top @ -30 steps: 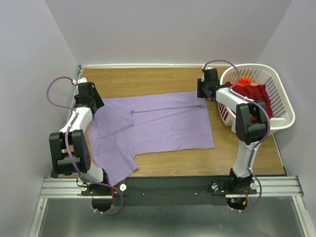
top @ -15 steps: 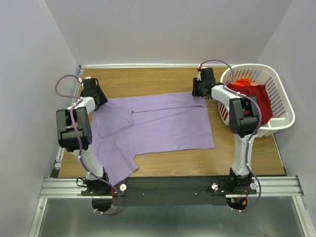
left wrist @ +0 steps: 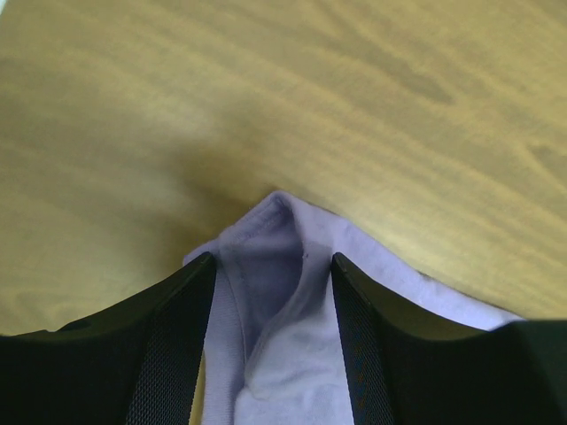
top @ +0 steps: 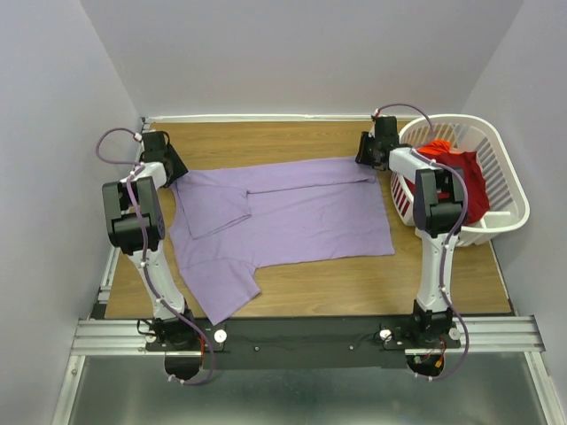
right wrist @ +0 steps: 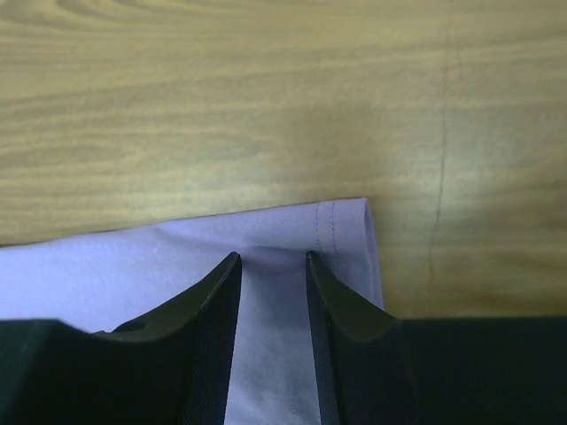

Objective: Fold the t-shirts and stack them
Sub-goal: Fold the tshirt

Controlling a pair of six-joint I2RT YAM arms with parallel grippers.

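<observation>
The lavender t-shirt point(top: 292, 217) lies spread across the wooden table, its far edge folded over into a strip. My left gripper point(top: 170, 173) is at the shirt's far left corner, part open around bunched cloth there; the left wrist view shows the gripper point(left wrist: 273, 258) with the lavender cloth point(left wrist: 283, 354) between its fingers. My right gripper point(top: 367, 162) is at the far right corner, and in the right wrist view the gripper point(right wrist: 272, 257) is part open around the hemmed corner point(right wrist: 337, 230). The deep red t-shirt point(top: 461, 173) lies crumpled in the basket.
A white slatted laundry basket point(top: 512, 199) stands at the far right of the table, just beside the right arm. Grey walls close in on the left, back and right. The table's near strip point(top: 354, 283) is bare wood.
Both grippers moved toward the far edge and slightly right, dragging the lavender shirt with them. The shirt now lies farther back and to the right.
</observation>
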